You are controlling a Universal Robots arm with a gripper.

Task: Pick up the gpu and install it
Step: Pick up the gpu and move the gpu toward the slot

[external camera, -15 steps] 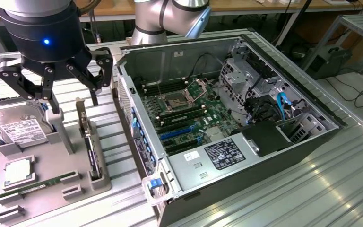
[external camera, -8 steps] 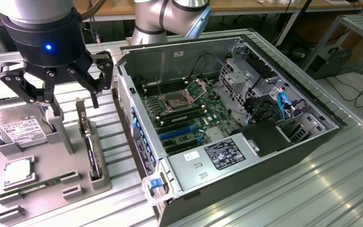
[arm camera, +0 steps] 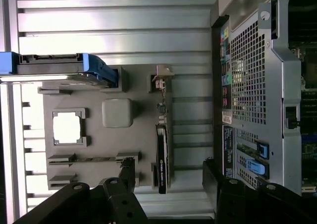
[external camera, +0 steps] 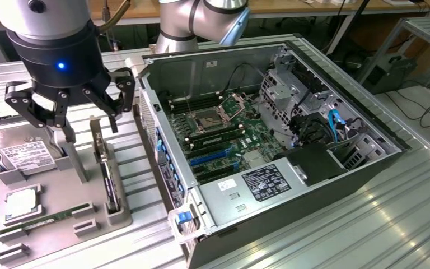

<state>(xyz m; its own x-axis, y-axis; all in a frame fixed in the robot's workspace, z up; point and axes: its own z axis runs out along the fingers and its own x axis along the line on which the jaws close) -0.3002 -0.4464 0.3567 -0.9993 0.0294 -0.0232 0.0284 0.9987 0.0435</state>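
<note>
Open, empty pincer (external camera: 92,132) hovers above 1 gpu (external camera: 109,185) standing edgewise in 1 grey tray (external camera: 60,191).

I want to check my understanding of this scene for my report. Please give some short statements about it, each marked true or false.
1. The gripper is open and holds nothing. True.
2. The gpu is already seated in the computer case. False: it stands on edge in the gray tray, outside the case.
3. The case lies open side up, with the motherboard showing. True.
4. The hard drive lies inside the case. False: it rests in the tray, on the exterior view's left of the gpu.
5. The gripper hangs above the tray, near the gpu. True.
</note>
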